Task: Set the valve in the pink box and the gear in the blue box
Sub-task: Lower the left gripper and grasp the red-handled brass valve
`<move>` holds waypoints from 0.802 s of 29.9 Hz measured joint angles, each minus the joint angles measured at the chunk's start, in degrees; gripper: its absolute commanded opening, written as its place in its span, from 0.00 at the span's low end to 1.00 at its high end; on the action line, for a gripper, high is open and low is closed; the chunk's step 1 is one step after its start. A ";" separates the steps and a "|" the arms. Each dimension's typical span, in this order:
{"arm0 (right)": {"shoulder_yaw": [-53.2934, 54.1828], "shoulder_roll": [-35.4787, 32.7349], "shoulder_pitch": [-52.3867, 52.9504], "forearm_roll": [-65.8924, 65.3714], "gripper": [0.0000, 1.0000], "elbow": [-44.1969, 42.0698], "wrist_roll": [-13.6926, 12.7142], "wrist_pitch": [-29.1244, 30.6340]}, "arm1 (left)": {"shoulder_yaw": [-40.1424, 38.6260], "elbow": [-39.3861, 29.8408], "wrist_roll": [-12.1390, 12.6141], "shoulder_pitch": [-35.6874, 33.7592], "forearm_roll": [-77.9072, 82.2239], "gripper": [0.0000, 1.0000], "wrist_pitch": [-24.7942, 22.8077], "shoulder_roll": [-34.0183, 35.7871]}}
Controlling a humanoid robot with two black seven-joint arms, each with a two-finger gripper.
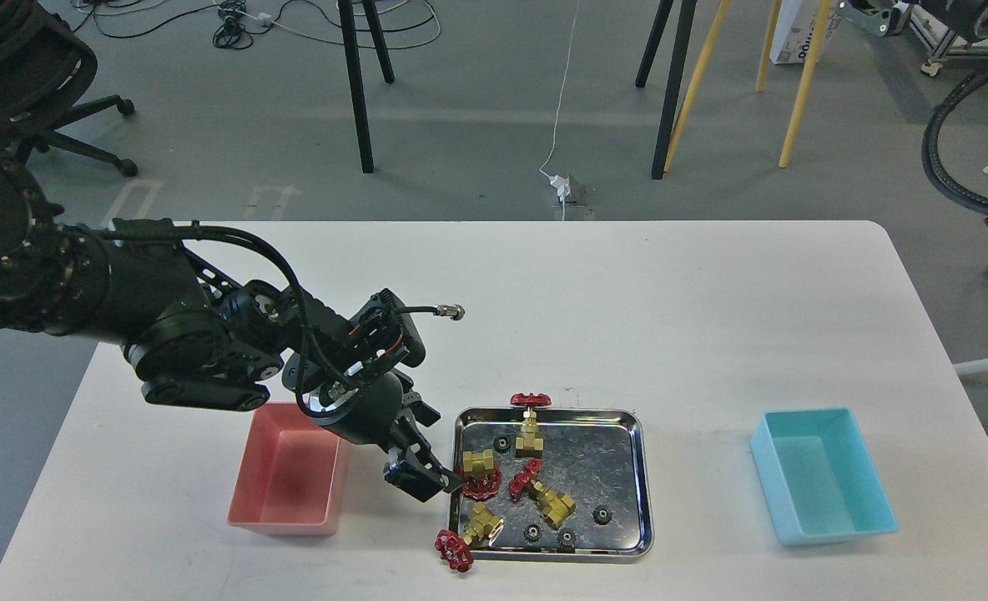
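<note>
Four brass valves with red handwheels lie in a shiny steel tray (642, 484): one (530, 421) at its far rim, one (479, 466) by its left rim, one (551, 501) in the middle, one (479, 526) at the front left with its handwheel over the rim. Several black gears lie among them, such as one (602, 515) and another (502, 443). The pink box (281, 522) stands left of the tray, empty. The blue box (836, 530) stands at the right, empty. My left gripper (431, 482) is open and empty, between the pink box and the tray's left rim, close to the left valve. My right gripper is partly in view, at the top right corner.
The white table (627, 317) reaches to its far edge at mid-frame. My left arm (194, 351) lies over the table's left part, above the pink box. Chair and stool legs stand on the floor beyond.
</note>
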 measured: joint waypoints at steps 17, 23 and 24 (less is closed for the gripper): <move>0.00 -0.07 -1.18 0.00 1.00 0.35 0.00 0.00 | -3.64 5.19 0.00 6.39 0.12 0.89 3.02 -1.40; 0.00 -0.07 -1.43 0.00 1.00 0.36 0.00 0.00 | -3.67 5.91 0.00 7.60 0.19 0.79 3.92 -1.49; 0.00 -0.07 -1.46 0.00 1.00 0.37 0.00 0.00 | -3.67 6.04 0.00 7.86 0.19 0.78 4.13 -1.48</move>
